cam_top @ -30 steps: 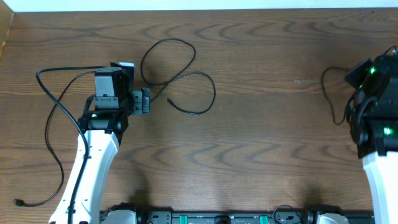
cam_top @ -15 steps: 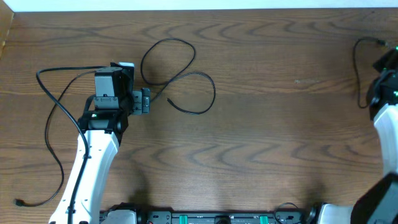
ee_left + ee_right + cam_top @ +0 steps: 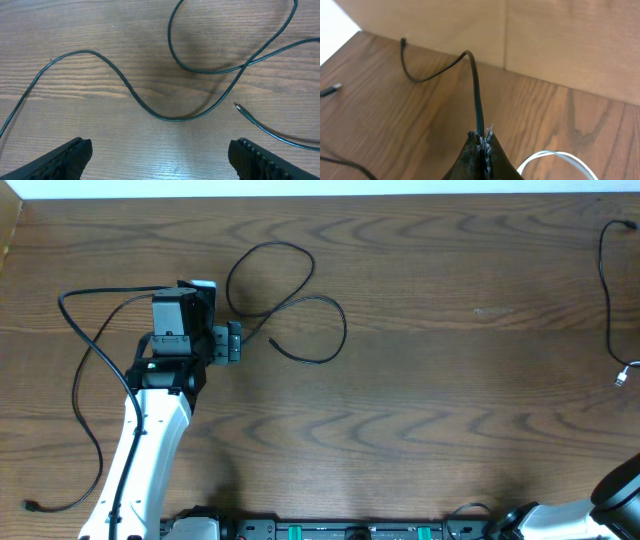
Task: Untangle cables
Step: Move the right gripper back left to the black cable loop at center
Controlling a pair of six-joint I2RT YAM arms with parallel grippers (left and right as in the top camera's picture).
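Overhead: the left hand [image 3: 236,342] is spread wide and holds nothing. A long thin black cord [image 3: 275,245] lies looped on the brown wooden desk [image 3: 420,410] just ahead of it. A second black cord [image 3: 608,300] trails far right.

Left wrist: the long thin black cord [image 3: 170,118] curves ahead of the fingers [image 3: 70,155].

Right wrist: the right hand [image 3: 481,136] is pinched tight on the second black cord [image 3: 476,90]. 1 thin white cord [image 3: 555,152] arcs to its right.
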